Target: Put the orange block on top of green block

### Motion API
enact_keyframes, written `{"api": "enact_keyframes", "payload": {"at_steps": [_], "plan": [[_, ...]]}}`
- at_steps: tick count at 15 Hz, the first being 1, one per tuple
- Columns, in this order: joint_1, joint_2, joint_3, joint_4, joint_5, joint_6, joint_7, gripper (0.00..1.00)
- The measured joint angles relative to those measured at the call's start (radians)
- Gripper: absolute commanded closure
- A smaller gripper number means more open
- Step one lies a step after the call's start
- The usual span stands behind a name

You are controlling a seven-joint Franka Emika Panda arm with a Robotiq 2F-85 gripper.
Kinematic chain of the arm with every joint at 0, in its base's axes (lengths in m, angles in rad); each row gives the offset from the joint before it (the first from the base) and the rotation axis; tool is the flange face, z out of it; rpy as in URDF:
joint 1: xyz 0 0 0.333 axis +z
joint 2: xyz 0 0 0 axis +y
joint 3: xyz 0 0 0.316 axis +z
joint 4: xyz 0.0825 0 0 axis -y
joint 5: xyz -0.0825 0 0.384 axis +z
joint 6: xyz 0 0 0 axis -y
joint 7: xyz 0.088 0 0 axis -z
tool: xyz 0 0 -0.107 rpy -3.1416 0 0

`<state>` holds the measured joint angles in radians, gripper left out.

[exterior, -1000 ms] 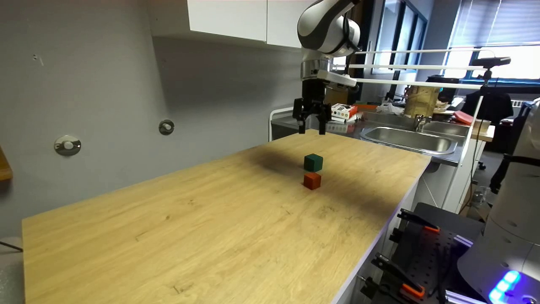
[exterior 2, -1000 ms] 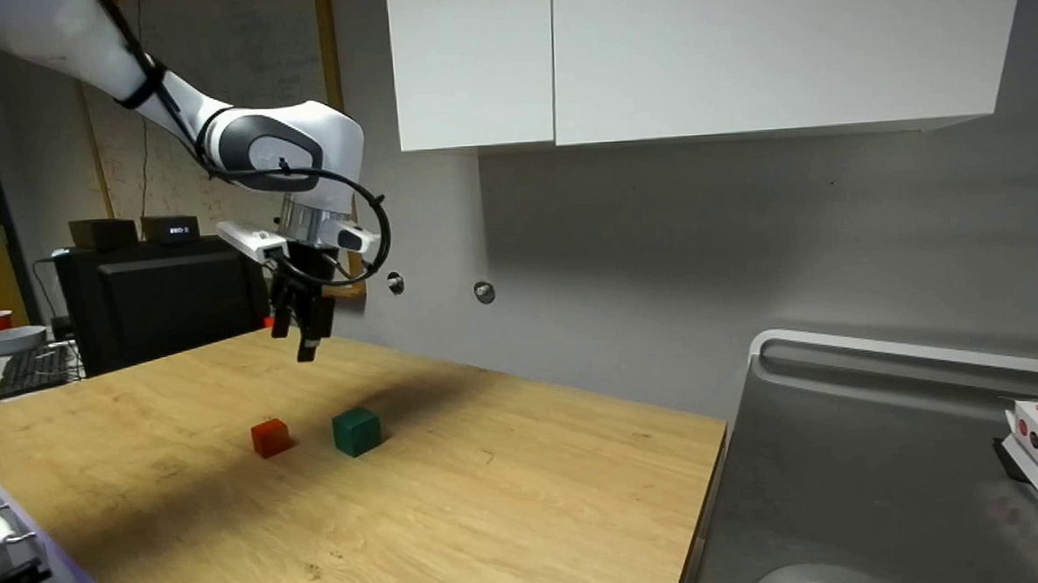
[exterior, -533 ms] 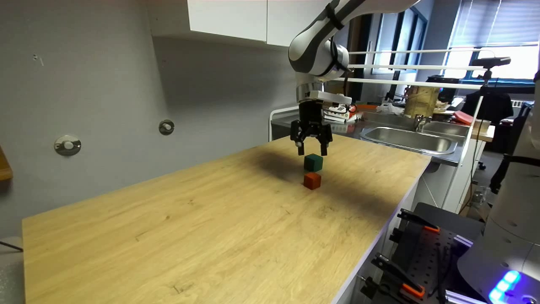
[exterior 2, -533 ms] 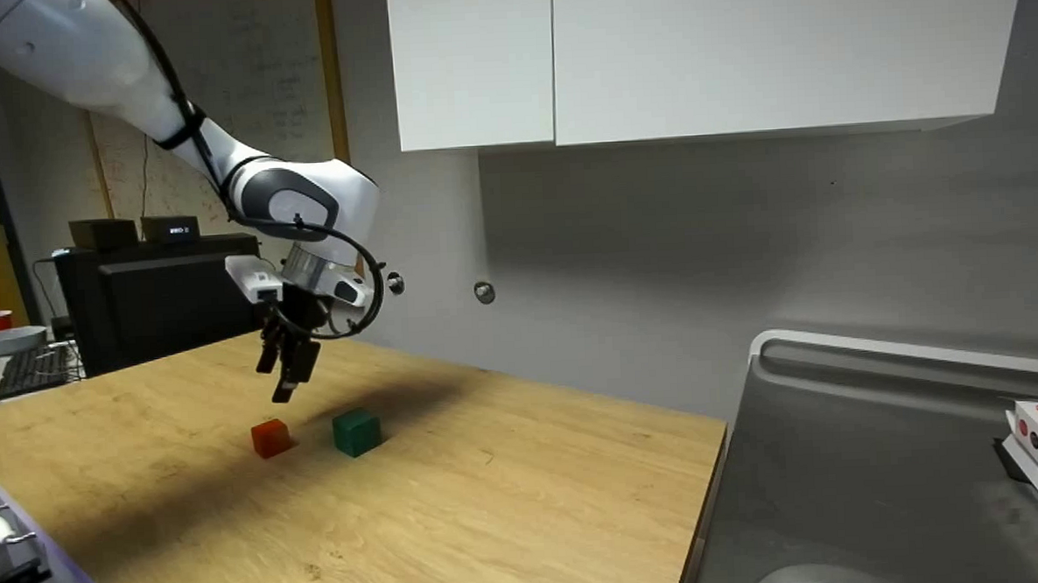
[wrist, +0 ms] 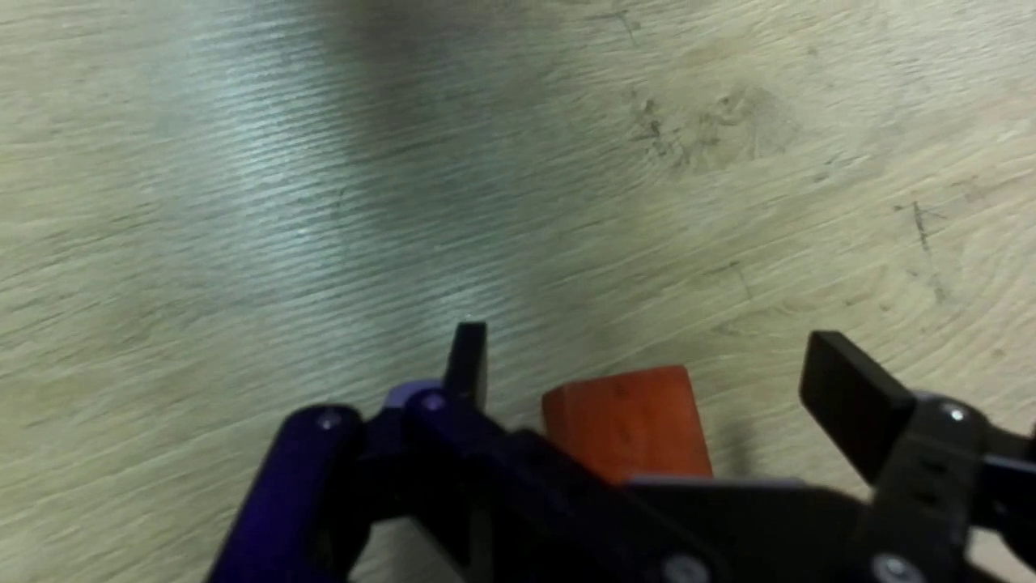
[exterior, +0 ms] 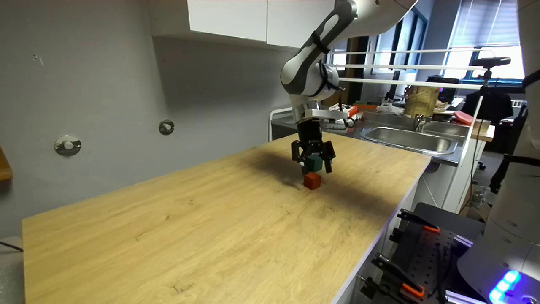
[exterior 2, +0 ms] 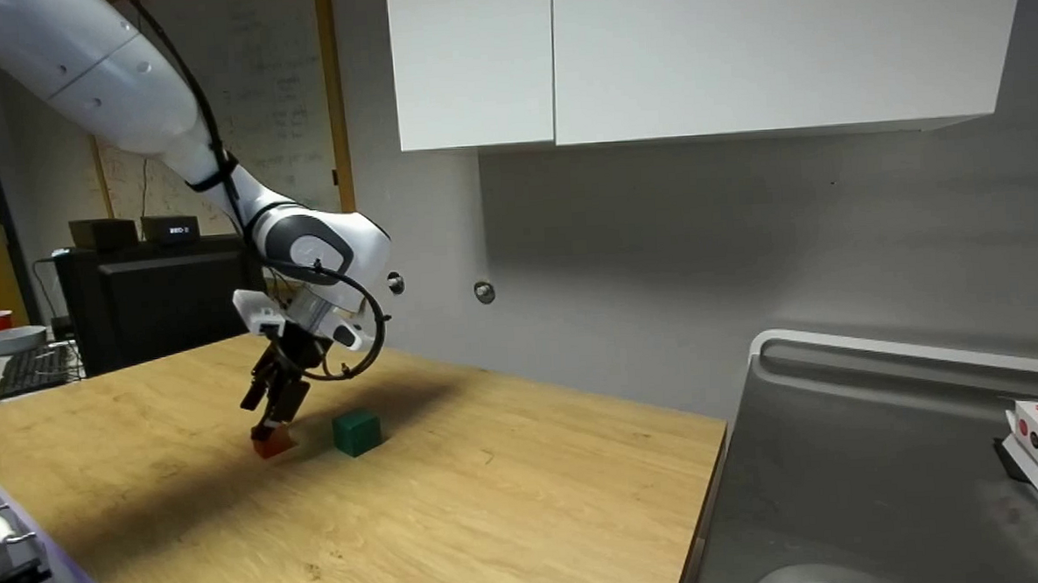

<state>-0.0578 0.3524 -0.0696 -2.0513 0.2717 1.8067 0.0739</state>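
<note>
My main worry is an off-centre grab. In the wrist view the end effector (wrist: pixel 657 379) has its fingers (wrist: pixel 854 405) spread well apart, nothing clamped, and the orange block (wrist: pixel 635 425), down on the desk (wrist: pixel 202 202), low and just right of centre, looks closer to the finger on the left of the frame. Bring them together like that and that finger probably hits first and shoves or twists it. The whole thing also leans in an exterior view, so a tip could land on top of the block; can't tell if they touch. Plus the green block (exterior 2: pixel 357 433) stands near it, not touching, left of centre and lowish in an exterior view, so a sloppy sideways move might bump it. Compared with half a second ago, the end effector is lower: it hung clear above the orange block, and now a tip overlaps that block in an exterior view. Neither block looks to have budged.
</note>
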Motion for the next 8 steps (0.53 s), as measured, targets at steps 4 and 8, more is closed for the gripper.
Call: {"api": "enact_keyframes", "payload": {"at_steps": [4, 8], "plan": [[0.001, 0.057, 0.009, 0.047, 0.0, -0.028, 0.0, 0.33], [0.004, 0.106, 0.022, 0.103, 0.0, -0.05, 0.0, 0.64]]}}
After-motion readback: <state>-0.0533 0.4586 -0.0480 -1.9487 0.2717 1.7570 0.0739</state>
